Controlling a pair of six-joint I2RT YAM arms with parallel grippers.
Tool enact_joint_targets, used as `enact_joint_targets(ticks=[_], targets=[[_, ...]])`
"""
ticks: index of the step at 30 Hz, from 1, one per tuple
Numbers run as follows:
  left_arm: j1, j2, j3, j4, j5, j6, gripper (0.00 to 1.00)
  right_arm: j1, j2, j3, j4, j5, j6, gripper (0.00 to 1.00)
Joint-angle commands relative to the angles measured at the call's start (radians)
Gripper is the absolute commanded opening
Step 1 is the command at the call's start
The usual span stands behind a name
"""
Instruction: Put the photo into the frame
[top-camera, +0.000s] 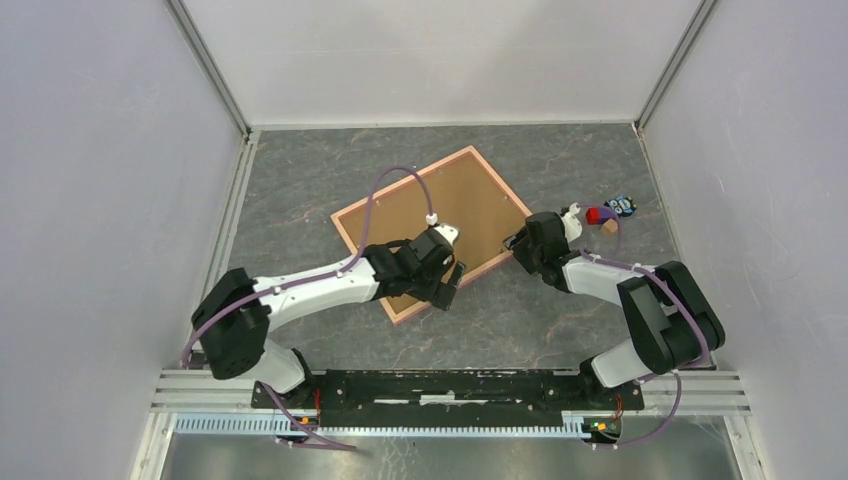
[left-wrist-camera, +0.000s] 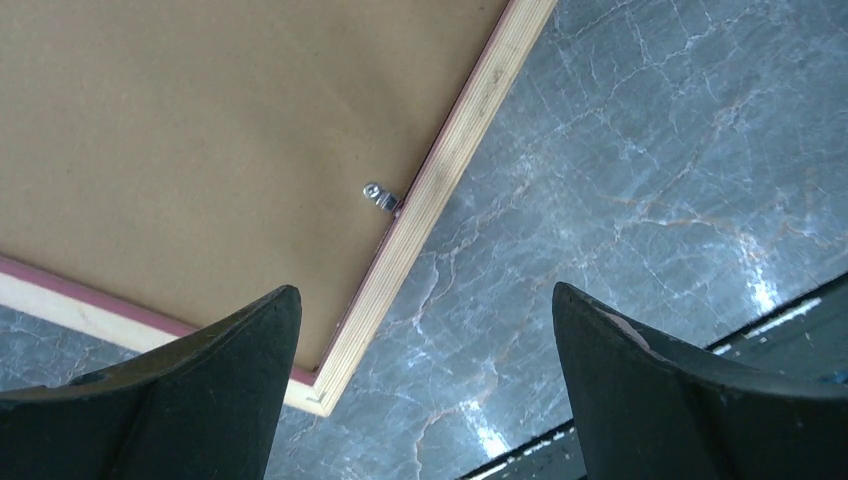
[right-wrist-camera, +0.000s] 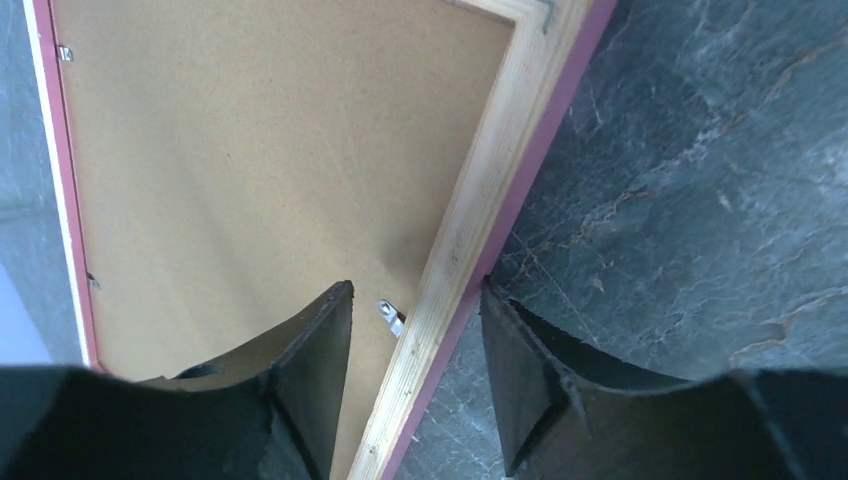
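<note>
The frame lies face down mid-table, showing its brown backing board with a pink and pale wood edge. The photo is not in view. My left gripper is open above the frame's near corner; in the left wrist view the gripper has its left finger over the board and its right finger over the table. My right gripper is open at the frame's right edge. In the right wrist view this gripper straddles the frame's wooden rim, with gaps on both sides. A small metal clip sits between its fingers.
Another metal clip holds the board along the edge in the left wrist view. A small red block and a blue-black object lie on the grey marbled table right of the frame. Walls stand on three sides.
</note>
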Motion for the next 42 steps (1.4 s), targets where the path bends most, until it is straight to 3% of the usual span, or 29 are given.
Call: enact_joint_targets(ticks=[1,9,15,21,26,33,42], targets=[[-0.045,0.086,0.085,0.035,-0.094,0.051,1.0,0.01,0.055,-0.054,-0.149,-0.085,0.049,0.52],[-0.123,0.221,0.177,0.006,-0.17,0.085,1.0,0.008,0.09,0.041,-0.245,-0.104,0.012,0.31],[-0.166,0.27,0.218,-0.03,-0.222,0.085,1.0,0.002,0.086,0.059,-0.261,-0.126,0.0,0.21],[-0.185,0.321,0.245,-0.042,-0.26,0.087,1.0,-0.019,0.05,0.085,-0.267,-0.202,-0.047,0.0],[-0.207,0.349,0.267,-0.045,-0.306,0.086,1.0,-0.022,0.025,0.166,-0.361,-0.219,-0.105,0.0],[-0.28,0.44,0.353,-0.152,-0.513,0.114,1.0,-0.021,-0.049,0.119,-0.288,-0.304,-0.081,0.0],[-0.393,0.539,0.434,-0.25,-0.708,0.163,1.0,-0.023,-0.084,0.184,-0.404,-0.307,-0.124,0.0]])
